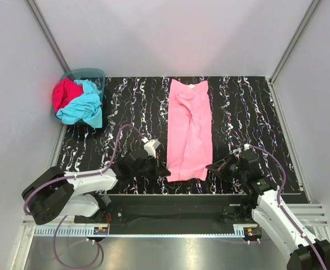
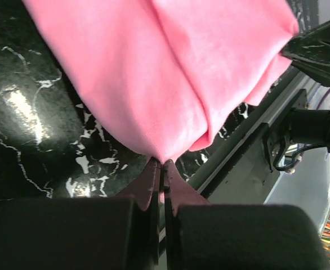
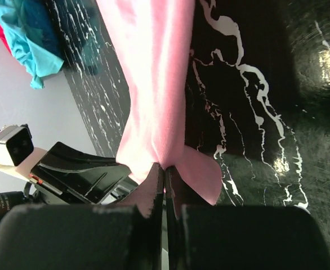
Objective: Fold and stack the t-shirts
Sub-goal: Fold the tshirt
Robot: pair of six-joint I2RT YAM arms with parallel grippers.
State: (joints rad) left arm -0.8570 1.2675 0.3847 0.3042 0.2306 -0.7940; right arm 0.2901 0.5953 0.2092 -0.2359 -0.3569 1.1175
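The pink t-shirt [image 1: 188,129] lies in the middle of the frame on the black, white-veined worktop [image 1: 249,112]. It is folded lengthwise into a long narrow strip, with its collar at the upper end and its hem at the lower end. The left gripper [image 1: 165,170] is closed tight on the lower left corner of the hem, and in the left wrist view the cloth bunches into its pinched tips [image 2: 162,164]. The right gripper [image 1: 211,167] is clamped on the lower right corner (its wrist view shows pink fabric squeezed between the closed tips [image 3: 165,167]). In the upper left of the frame, a teal basket [image 1: 94,73] holds a crumpled turquoise t-shirt [image 1: 83,107] and a red t-shirt [image 1: 63,93], both spilling over its rim.
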